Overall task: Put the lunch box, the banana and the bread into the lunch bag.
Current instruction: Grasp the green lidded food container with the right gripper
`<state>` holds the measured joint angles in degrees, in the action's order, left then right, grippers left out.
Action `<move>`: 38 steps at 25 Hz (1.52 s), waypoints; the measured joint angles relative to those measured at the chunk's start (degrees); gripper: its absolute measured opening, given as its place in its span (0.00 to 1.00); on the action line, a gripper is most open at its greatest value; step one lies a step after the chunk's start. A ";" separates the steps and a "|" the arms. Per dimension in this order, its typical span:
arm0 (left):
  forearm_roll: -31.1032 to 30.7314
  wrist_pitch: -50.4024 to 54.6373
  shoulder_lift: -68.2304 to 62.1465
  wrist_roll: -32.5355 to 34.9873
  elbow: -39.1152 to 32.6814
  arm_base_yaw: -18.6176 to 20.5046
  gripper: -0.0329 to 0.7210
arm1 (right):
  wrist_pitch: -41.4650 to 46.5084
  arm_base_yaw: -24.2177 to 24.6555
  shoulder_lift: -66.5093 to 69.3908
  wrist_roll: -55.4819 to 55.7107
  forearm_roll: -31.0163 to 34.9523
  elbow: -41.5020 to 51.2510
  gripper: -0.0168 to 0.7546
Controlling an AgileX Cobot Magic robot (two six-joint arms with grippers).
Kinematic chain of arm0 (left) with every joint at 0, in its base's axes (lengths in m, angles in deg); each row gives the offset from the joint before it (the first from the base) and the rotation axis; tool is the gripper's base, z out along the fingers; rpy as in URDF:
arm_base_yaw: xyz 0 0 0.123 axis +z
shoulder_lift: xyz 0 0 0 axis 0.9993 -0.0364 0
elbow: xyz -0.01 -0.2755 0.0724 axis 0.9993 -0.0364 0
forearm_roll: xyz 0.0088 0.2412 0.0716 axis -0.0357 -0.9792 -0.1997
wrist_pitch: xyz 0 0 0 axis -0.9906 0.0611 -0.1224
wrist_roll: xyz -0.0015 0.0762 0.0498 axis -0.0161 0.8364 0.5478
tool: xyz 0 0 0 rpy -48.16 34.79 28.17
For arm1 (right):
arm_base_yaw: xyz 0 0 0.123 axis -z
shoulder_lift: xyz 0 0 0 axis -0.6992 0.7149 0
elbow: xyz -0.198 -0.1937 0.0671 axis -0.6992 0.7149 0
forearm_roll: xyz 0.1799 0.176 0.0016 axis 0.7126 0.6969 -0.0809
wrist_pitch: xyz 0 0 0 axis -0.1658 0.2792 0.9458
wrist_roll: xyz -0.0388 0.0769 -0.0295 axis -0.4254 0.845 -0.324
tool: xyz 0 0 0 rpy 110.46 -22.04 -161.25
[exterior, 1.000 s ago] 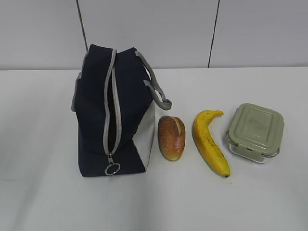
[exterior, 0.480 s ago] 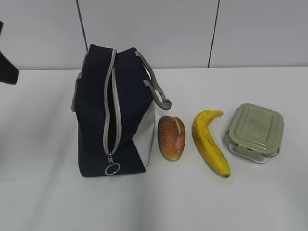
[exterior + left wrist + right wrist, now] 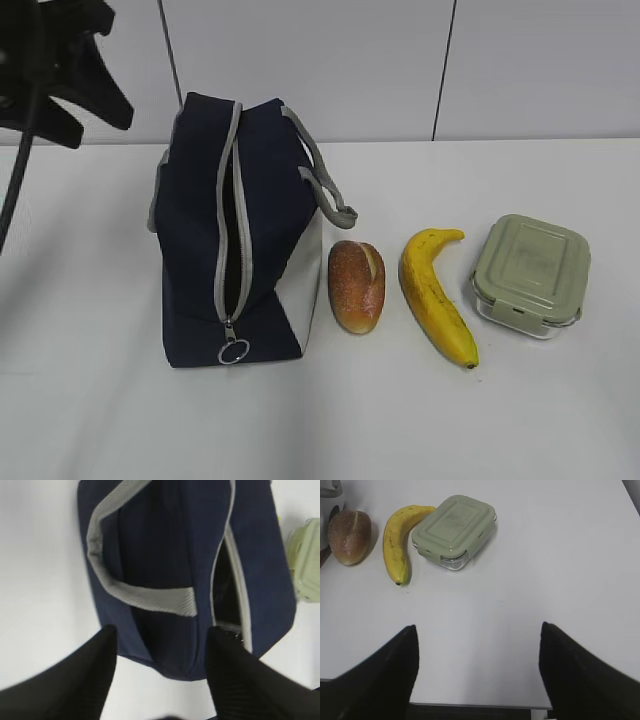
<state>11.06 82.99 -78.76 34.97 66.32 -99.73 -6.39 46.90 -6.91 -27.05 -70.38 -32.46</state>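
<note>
The navy lunch bag (image 3: 200, 230) stands left of centre, its grey zipper parted and the ring pull (image 3: 233, 351) at the near end. To its right lie the bread (image 3: 357, 285), the banana (image 3: 435, 295) and the green-lidded lunch box (image 3: 530, 272) in a row. My left gripper (image 3: 95, 128) hangs open and empty in the air above and left of the bag. In the left wrist view the left gripper (image 3: 160, 632) is over the lunch bag (image 3: 165, 555). My right gripper (image 3: 477, 628) is open over bare table, short of the banana (image 3: 397, 540), bread (image 3: 349, 536) and lunch box (image 3: 455, 530).
The white table (image 3: 500, 400) runs to a grey panelled wall behind. Its near edge (image 3: 470, 705) shows just under the right gripper. The bag's grey handles (image 3: 325, 185) droop towards the bread.
The left arm has come into the exterior view from the upper left edge and moved right towards the bag. Its jaws have widened. Nothing on the table has moved.
</note>
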 joint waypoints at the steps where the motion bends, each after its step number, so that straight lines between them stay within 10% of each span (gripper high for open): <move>1: 1.19 0.32 -1.09 0.00 1.41 0.00 0.58 | 0.00 0.00 0.00 0.00 0.00 0.00 0.76; 27: 3.97 0.70 -17.52 0.00 11.05 -3.08 0.56 | 0.00 0.00 0.00 0.00 0.00 0.00 0.76; 38: 3.37 0.53 -17.52 0.14 11.05 -3.08 0.05 | 0.00 0.00 0.00 0.00 0.00 0.00 0.76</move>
<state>14.44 83.52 -96.28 35.11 77.37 -102.81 -6.39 46.90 -6.91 -27.05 -70.38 -32.46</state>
